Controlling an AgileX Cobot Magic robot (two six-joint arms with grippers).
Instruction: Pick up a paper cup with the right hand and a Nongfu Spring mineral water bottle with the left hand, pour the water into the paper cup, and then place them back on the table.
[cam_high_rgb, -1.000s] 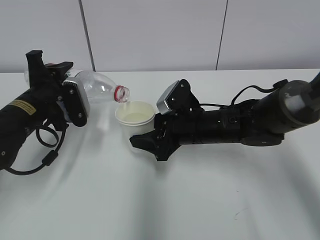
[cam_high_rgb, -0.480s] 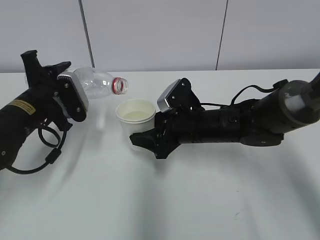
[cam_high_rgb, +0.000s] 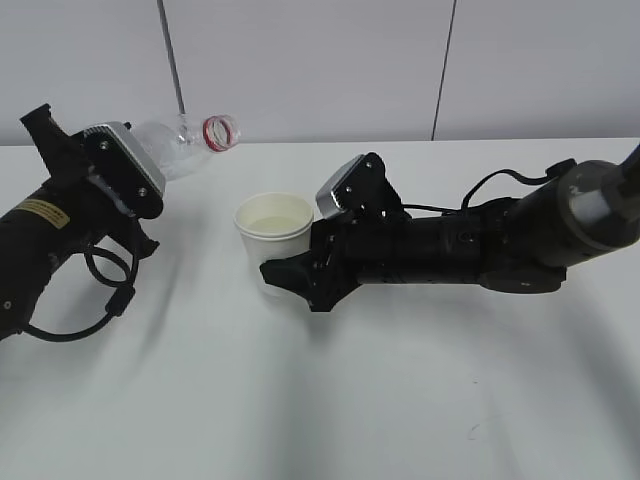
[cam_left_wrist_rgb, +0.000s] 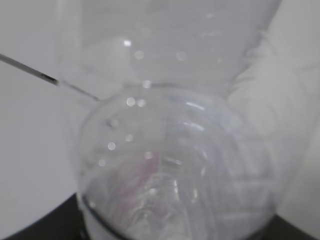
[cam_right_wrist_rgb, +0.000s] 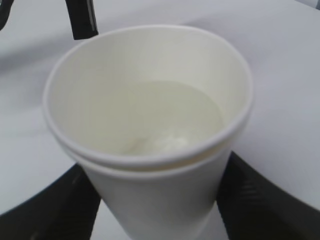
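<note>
Worktop of plain white was seen under everything, largely bare. The right arm was stretched low across it from the right, and its fingers were seen closed around the lower body of the cup, one dark finger on each side in the right wrist view. The left arm, marked by a yellow sticker and a looped cable, was held at the left, and the bottle was gripped by it near the base. How its fingers stood could not be seen directly, but the bottle was plainly carried by them, so they were judged to be clamped on it.

The bottle was tilted with its open, red-ringed mouth raised to the upper right, above and to the left of the cup and apart from it. It looked nearly empty; only droplets were made out on its wall in the left wrist view. The cup was upright, and whether it rested on the worktop or was lifted just clear could not be told. Water was seen pooled in its lower part.

Pouring was judged to be finished. Bottle and cup remained to be set down and released.
</note>
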